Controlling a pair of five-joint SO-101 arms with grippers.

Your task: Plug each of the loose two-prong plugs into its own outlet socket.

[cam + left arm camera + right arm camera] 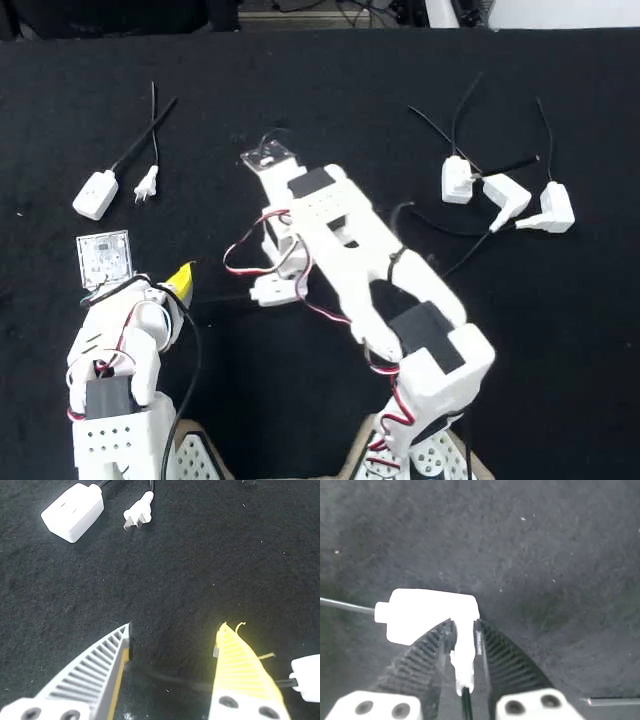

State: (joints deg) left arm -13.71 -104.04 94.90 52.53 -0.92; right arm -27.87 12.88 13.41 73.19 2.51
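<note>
Plug (465, 662): white, clamped tight in your right pincer (464, 626), cord (466, 702) running back between the fingers.
Socket (427, 612): white block touching the plug's front, right at the fingertips; prongs hidden, can't tell if seated.
Left pincer (172, 627): spread wide, nothing between the fingers.
Loose plug (137, 516): well ahead of your left tips, just beside a second socket (72, 511), not touching.
</note>
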